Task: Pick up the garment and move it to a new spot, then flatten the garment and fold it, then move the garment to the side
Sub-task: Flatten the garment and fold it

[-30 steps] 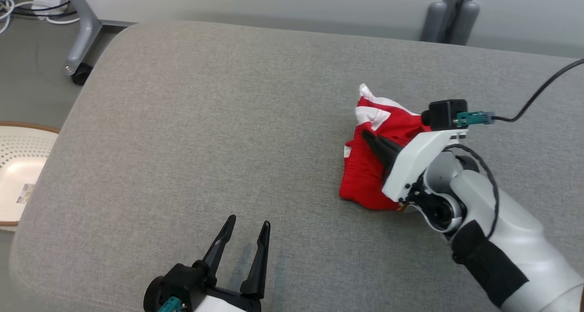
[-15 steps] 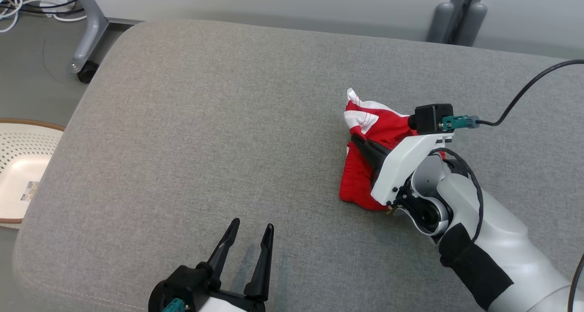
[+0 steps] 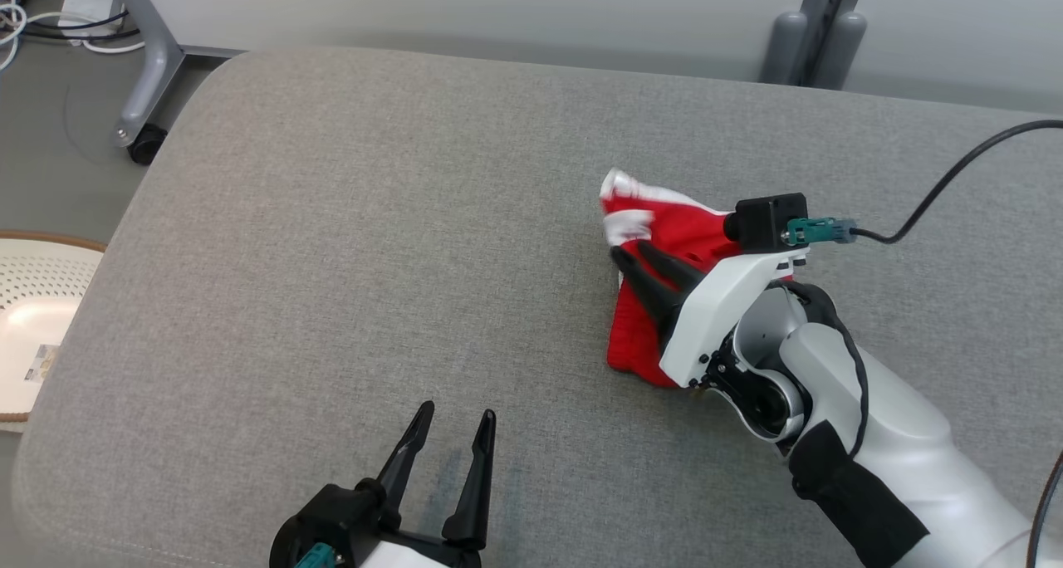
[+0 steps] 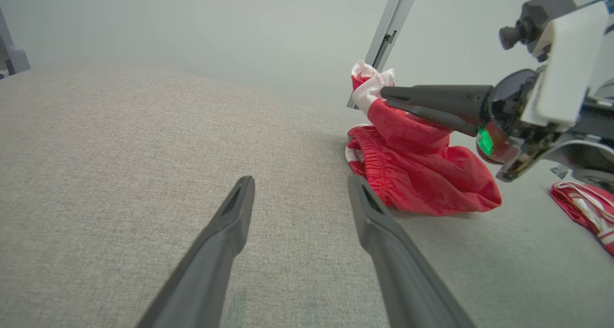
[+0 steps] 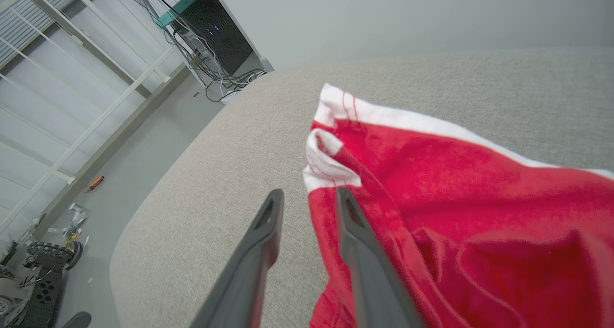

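Crumpled red garment w/ white trim point(image 3: 635, 335) lies right of ctr on grey fabric-covered tabletop point(image 3: 374, 219), clear of front & back edges. R pincer point(image 3: 628, 250) released, jaws parted, one finger against garment's raised peak. L pincer point(image 3: 457, 411) spread wide near front edge; broad bare room to garment's left.

Noted: right arm point(image 3: 905, 468) has a glossy white shell, black band round the forearm, thin black cable point(image 3: 861, 377) looped at the wrist. Black camera box point(image 3: 764, 219); teal plug point(image 3: 818, 230) at its 3 o'clock. Fingers of right gripper point(image 3: 627, 250) and left gripper point(image 3: 458, 410): long, dark, tapered. Green lamp point(image 4: 484, 141) on right wrist.
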Available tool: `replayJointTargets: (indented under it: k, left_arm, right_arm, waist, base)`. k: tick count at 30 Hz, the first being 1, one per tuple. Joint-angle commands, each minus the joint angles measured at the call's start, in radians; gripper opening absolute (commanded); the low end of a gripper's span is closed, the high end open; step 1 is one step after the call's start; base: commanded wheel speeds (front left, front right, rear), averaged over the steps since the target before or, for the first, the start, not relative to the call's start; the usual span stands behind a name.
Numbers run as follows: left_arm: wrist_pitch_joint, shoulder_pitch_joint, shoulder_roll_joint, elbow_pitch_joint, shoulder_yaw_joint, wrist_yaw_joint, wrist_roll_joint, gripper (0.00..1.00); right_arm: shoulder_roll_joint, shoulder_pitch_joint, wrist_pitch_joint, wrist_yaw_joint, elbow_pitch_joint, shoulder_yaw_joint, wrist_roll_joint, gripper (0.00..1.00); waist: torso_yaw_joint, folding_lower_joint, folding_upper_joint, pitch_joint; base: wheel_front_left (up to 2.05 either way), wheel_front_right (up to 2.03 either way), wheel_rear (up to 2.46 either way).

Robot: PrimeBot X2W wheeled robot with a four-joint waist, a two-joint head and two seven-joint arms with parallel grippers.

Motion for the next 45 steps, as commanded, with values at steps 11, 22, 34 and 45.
replayJointTargets:
  k: [11, 22, 34, 45]
  left_arm:
    - [-0.004, 0.01, 0.003, -0.006, 0.026, -0.006, 0.019, 1.0]
    - [-0.004, -0.018, 0.003, 0.006, 0.006, -0.014, 0.01, 1.0]
    - [-0.004, -0.037, 0.003, 0.018, -0.013, -0.009, -0.001, 1.0]
    - [-0.004, -0.018, 0.003, 0.006, 0.01, 0.0, 0.003, 1.0]
  right_arm:
    - [-0.23, 0.086, -0.089, 0.0, -0.209, -0.174, -0.073, 0.9]
    - [-0.238, 0.135, -0.07, 0.0, -0.101, -0.198, -0.19, 0.0]
    - [-0.206, 0.035, 0.027, 0.0, 0.0, -0.014, -0.152, 0.0]
    - [-0.293, 0.093, 0.036, 0.0, -0.219, 0.212, -0.046, 0.0]
  waist:
    - [-0.052, 0.0, 0.0, -0.001]
    - [-0.054, 0.0, 0.0, 0.028]
    - [-0.004, 0.0, 0.0, 0.043]
    - [-0.029, 0.0, 0.0, 0.035]
  base:
    - [0.0, 0.0, 0.0]
    - [0.0, 0.0, 0.0]
    - [0.0, 0.0, 0.0]
    - [0.0, 0.0, 0.0]
